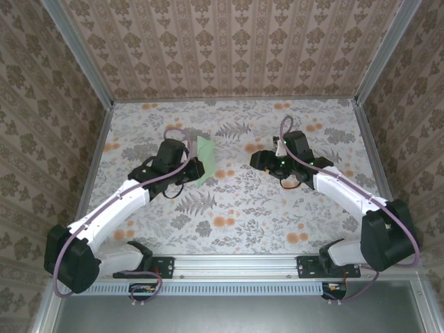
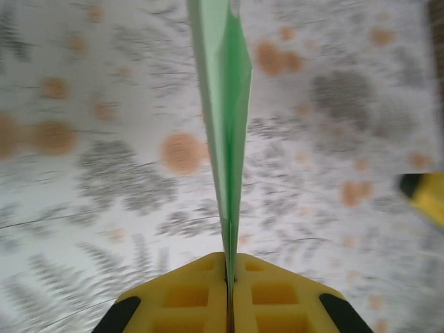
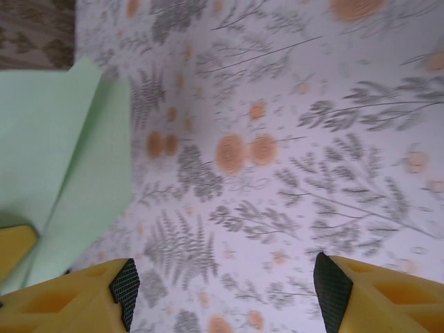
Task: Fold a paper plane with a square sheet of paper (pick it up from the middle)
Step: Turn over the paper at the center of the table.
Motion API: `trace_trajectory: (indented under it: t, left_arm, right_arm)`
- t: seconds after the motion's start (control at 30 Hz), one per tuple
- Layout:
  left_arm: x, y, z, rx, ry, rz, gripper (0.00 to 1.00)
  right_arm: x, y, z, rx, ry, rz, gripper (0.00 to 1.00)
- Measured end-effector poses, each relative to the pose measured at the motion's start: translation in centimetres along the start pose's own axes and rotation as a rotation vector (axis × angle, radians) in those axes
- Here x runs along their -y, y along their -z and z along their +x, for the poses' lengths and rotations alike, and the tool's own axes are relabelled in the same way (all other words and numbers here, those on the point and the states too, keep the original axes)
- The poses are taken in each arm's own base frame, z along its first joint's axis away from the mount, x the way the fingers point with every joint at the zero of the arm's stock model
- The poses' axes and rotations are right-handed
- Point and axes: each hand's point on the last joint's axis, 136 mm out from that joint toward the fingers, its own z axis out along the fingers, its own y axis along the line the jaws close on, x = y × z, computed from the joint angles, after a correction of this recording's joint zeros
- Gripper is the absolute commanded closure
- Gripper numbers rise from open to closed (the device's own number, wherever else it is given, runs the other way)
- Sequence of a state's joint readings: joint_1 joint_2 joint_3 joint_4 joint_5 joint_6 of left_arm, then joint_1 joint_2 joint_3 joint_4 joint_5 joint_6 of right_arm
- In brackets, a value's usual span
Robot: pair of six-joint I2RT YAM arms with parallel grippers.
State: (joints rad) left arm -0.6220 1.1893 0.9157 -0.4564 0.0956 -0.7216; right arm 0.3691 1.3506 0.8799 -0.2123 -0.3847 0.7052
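From above, your left gripper [image 1: 196,168] is clamped on the folded green paper sheet [image 1: 206,158] and holds it on edge over the floral tabletop [image 1: 236,208], probably so you can set a crease. The sheet's long axis runs from the left gripper toward the far wall. Your right gripper [image 1: 258,159] sits well apart to the right of the left gripper, with its jaws spread and empty.

On the left wrist, the sheet [image 2: 225,104] shows edge-on and doubled, pointing straight out from the closed fingers [image 2: 274,295].

On the right wrist, the open jaws face bare tabletop; off to the left is the sheet [image 3: 62,139], which rises from the left gripper's yellow finger [image 3: 14,250].
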Motion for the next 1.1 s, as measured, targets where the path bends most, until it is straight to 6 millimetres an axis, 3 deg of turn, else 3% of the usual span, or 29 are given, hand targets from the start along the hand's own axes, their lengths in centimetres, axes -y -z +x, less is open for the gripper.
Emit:
trace_trajectory:
  t: [0.13,0.27,0.33,0.53,0.7,0.8,0.9,1.1]
  left_arm:
    - [-3.1,-0.2,1.5,-0.085,-0.123,-0.311,0.92]
    - [-4.6,-1.5,2.5,-0.160,-0.230,-0.513,0.89]
    - [-4.6,-2.5,3.0,-0.193,-0.269,-0.562,0.81]
    - [-2.2,-6.8,5.4,-0.275,-0.281,-0.450,0.43]
    - [-0.3,-9.1,5.6,-0.294,-0.179,-0.259,0.24]
    - [-0.8,-9.3,5.4,-0.286,-0.099,-0.178,0.14]
    - [-1.7,-8.1,4.5,-0.250,-0.017,-0.116,0.07]
    - [-4.9,-4.9,1.8,-0.112,0.119,-0.084,0.01]
  right_arm:
    - [2.0,0.2,0.1,0.015,0.013,0.099,0.29]
    - [3.4,0.2,0.6,0.013,0.015,0.157,0.28]
    - [4.0,0.1,0.8,0.013,0.012,0.178,0.28]
    - [5.2,-0.1,1.8,-0.003,0.002,0.205,0.28]
    - [5.8,-0.4,2.8,-0.022,-0.008,0.198,0.30]
    - [5.1,-0.7,3.1,-0.025,0.001,0.179,0.32]
    - [3.3,-2.0,4.6,-0.061,0.044,0.151,0.39]
    - [-2.1,-7.0,9.6,-0.194,0.166,0.124,0.55]
